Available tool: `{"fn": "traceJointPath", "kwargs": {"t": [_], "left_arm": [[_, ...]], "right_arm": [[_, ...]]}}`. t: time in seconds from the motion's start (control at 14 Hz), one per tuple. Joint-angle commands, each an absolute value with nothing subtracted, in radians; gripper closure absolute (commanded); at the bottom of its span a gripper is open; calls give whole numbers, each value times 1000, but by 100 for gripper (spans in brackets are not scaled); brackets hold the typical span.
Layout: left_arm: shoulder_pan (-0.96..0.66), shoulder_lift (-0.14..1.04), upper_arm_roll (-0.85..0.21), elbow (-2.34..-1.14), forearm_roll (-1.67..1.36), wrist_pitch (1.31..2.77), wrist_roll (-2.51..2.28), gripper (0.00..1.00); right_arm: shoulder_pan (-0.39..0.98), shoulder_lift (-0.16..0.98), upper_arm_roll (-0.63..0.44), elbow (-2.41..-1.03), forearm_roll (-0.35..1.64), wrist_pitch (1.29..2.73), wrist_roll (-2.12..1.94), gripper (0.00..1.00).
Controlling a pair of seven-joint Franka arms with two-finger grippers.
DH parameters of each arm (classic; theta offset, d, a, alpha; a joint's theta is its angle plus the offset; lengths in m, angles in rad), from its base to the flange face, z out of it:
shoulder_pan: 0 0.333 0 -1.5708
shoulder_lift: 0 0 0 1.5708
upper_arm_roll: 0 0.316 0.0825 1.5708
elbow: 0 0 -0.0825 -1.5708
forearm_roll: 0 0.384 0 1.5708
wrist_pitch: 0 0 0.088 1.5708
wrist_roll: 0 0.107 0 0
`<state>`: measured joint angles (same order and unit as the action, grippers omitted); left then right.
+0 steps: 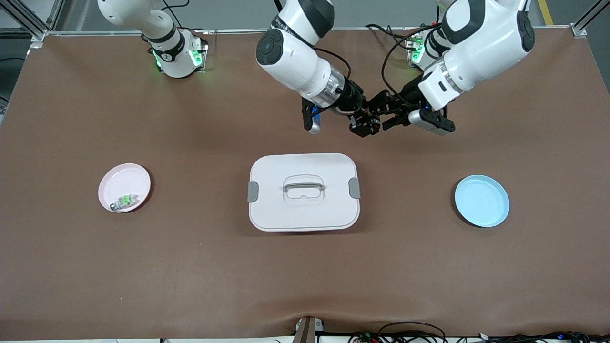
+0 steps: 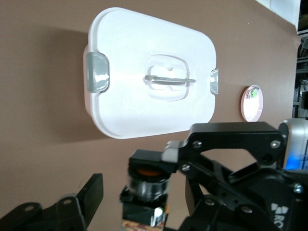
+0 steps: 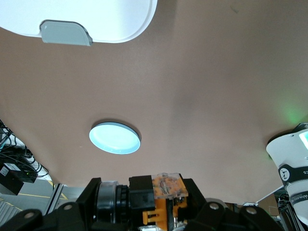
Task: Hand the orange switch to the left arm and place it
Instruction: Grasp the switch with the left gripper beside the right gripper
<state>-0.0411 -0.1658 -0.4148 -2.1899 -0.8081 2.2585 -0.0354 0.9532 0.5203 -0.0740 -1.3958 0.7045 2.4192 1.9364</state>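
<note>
The orange switch [image 1: 372, 125] is up in the air over bare table between the box [image 1: 305, 166] and the robots' bases. It is a black barrel with an orange cap [image 2: 147, 185] and an orange end [image 3: 163, 202]. My right gripper [image 1: 364, 126] is shut on it, one jaw at each end [image 3: 144, 202]. My left gripper [image 1: 382, 116] meets it from the left arm's end of the table, open, with its jaws round the switch [image 2: 143, 202]. One of its fingers [image 2: 91, 192] stands a little apart from the barrel. The white box has grey latches and a grey handle [image 2: 144, 110].
A pink plate [image 1: 121, 176] holding a small green-and-grey switch [image 1: 125, 202] lies toward the right arm's end of the table. A light blue plate [image 1: 481, 200] lies toward the left arm's end, also seen from the right wrist as the blue plate [image 3: 114, 138].
</note>
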Motion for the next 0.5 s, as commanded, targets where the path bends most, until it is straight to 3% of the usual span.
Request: {"fn": "traceJointPath", "kwargs": {"t": [0.0,0.29,0.43], "left_arm": [[-40,-153,-428,-2195,-836,2302,-14,28],[-37,-141,-440,-2197,-836,2309,26,60],[-37,-132,-440,-2195,-836,2310,26,65]], "right_arm": [[960,535,-81,-1364,715,2410,1942,80],[960,535,-81,-1364,715,2408,1942,80],[960,535,-83,-1364,715,2408,1942,80]]}}
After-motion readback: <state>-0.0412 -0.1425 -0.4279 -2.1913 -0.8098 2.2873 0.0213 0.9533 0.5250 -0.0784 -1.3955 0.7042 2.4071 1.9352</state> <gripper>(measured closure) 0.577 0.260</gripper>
